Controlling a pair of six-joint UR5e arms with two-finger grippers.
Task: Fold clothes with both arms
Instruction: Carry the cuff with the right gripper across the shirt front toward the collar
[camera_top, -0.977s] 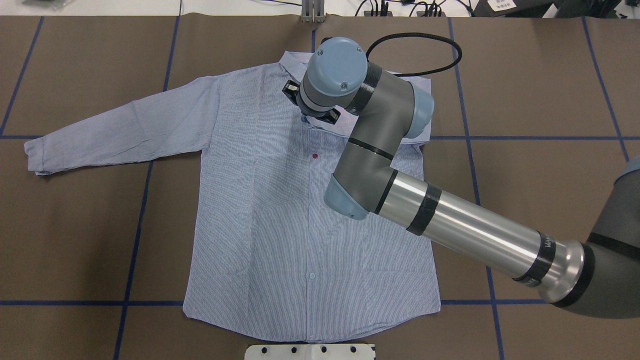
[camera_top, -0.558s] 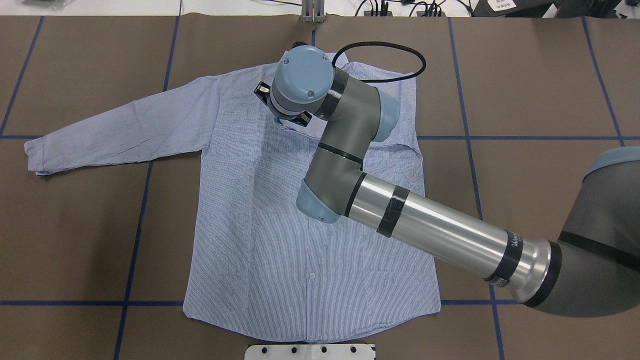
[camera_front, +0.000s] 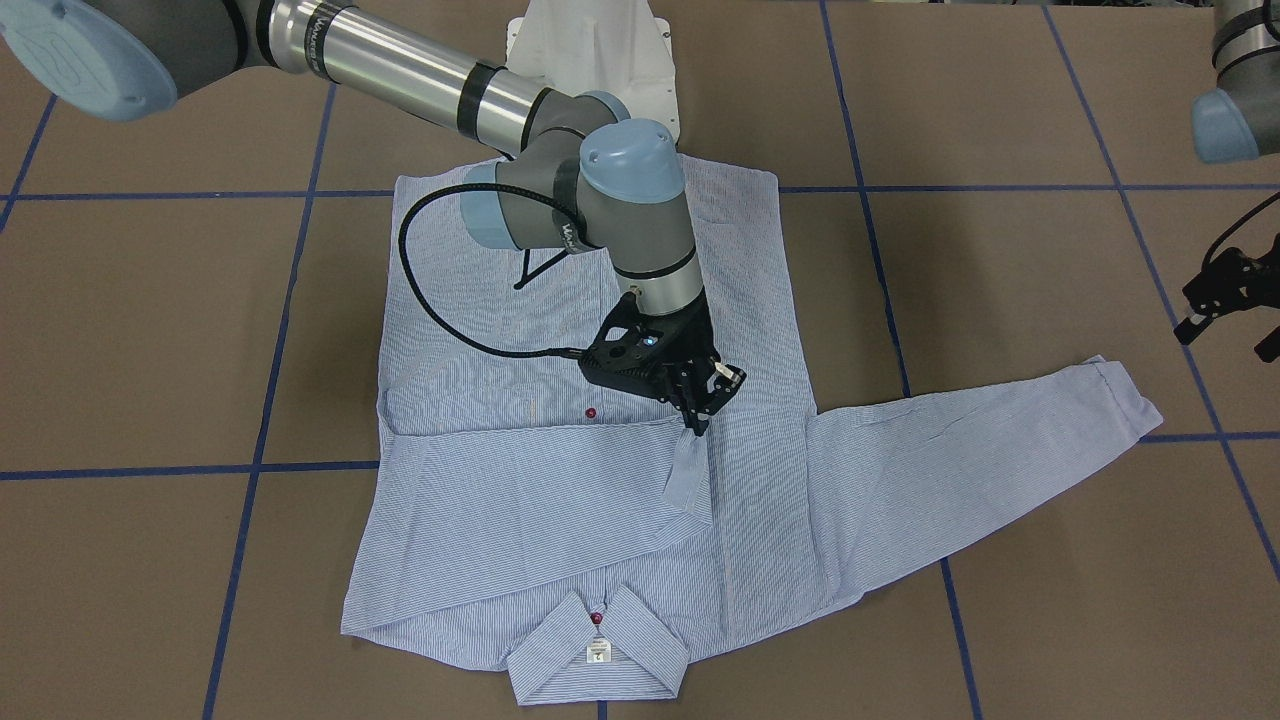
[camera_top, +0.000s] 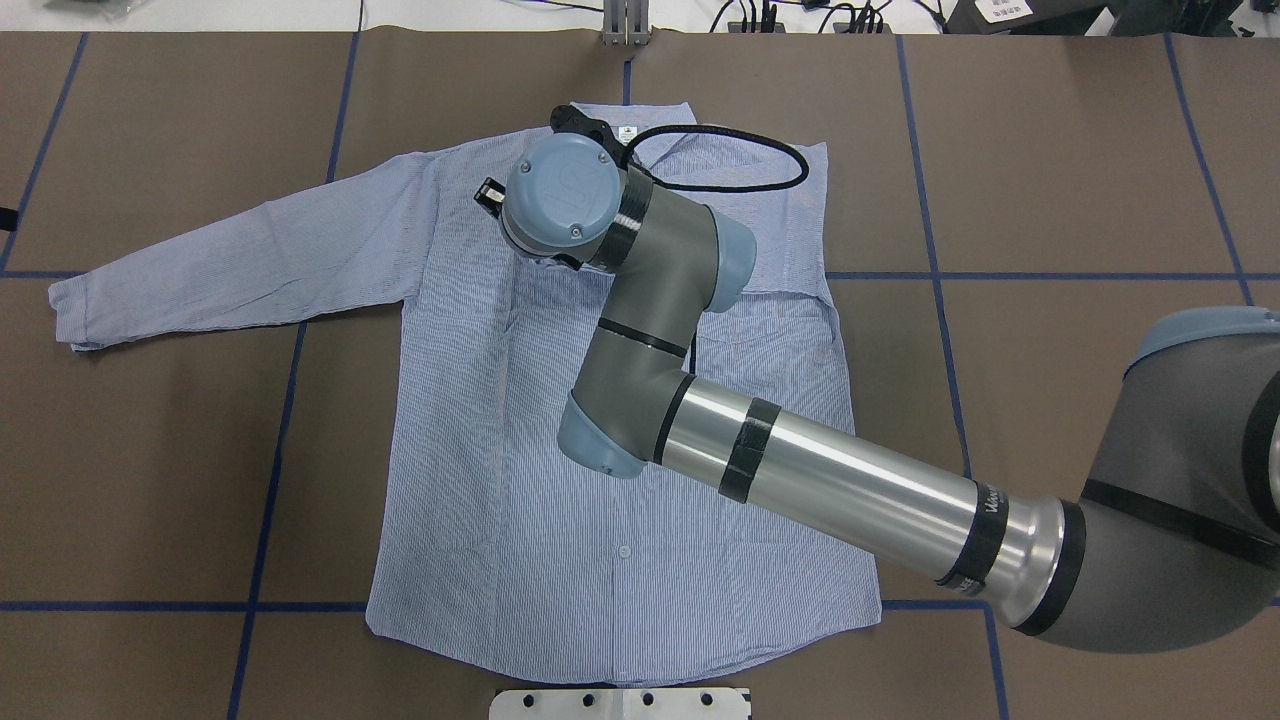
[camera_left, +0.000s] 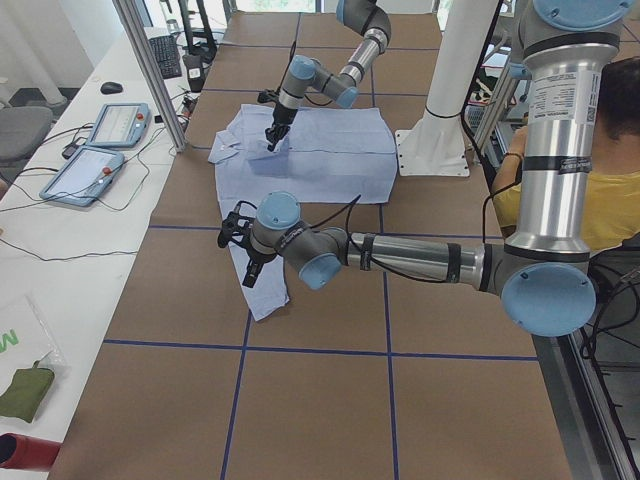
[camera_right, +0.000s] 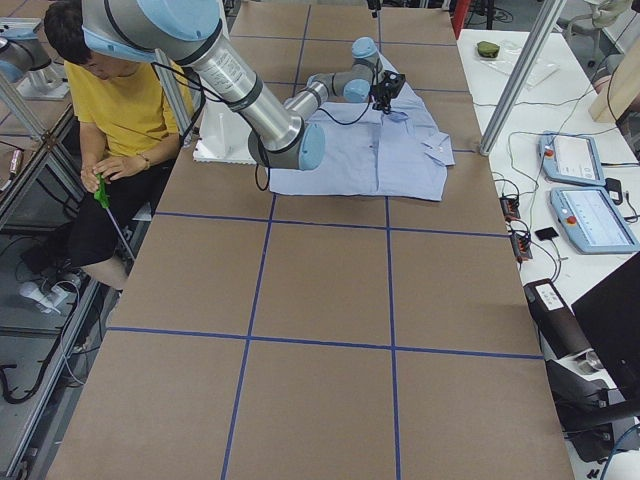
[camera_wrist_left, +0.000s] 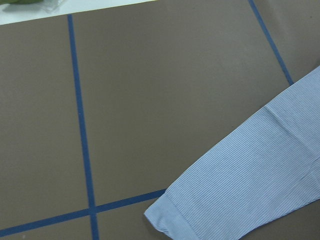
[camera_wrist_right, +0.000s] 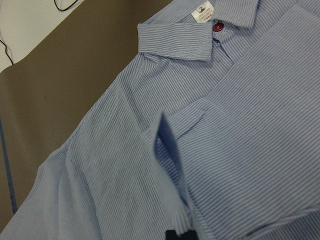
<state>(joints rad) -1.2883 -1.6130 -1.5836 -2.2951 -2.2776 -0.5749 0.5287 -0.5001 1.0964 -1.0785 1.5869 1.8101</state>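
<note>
Shirt (camera_top: 520, 450) lies front-up and flat on the brown table (camera_top: 150, 450), one sleeve (camera_front: 520, 520) drawn across the chest. Its cuff (camera_front: 688, 480) is pinched in the clenched right gripper (camera_front: 700, 415), presumably to lay that fold straight, while the left gripper (camera_front: 1225, 340) hangs spread and empty beside the outstretched sleeve (camera_front: 980, 440), likely poised for its turn. A white label (camera_front: 597, 652) inside the collar (camera_front: 545, 668) carries print too small to read.
</note>
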